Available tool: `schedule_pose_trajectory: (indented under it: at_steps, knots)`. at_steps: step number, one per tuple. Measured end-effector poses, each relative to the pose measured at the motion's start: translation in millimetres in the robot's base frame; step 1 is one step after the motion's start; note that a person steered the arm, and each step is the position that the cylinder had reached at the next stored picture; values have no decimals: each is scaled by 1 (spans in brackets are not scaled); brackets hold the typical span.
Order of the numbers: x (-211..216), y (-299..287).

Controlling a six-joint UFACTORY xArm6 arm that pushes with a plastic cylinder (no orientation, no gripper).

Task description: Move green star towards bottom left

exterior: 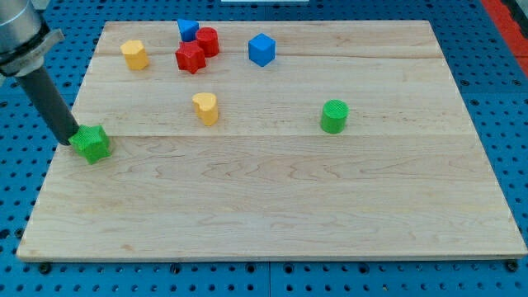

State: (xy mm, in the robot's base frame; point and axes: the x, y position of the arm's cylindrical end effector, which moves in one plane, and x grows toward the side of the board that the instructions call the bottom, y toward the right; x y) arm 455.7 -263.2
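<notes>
The green star (91,143) lies near the board's left edge, about halfway down the view. My tip (71,141) is at the star's left side, touching it or nearly so. The dark rod slants up from the tip to the view's top left corner.
A green cylinder (334,116) stands right of centre. A yellow heart-like block (206,108) is at upper middle. At the top are a yellow block (134,54), a red star (190,58), a red cylinder (207,41), a blue block (188,30) and a blue cube (261,49). The wooden board (272,206) lies on a blue pegboard.
</notes>
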Motion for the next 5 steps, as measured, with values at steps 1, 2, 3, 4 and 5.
schedule_pose_trajectory:
  at_steps: [1,2,3,4,5]
  knots:
    - [-29,10]
    - [13,43]
    - [67,43]
    - [37,36]
    - [18,37]
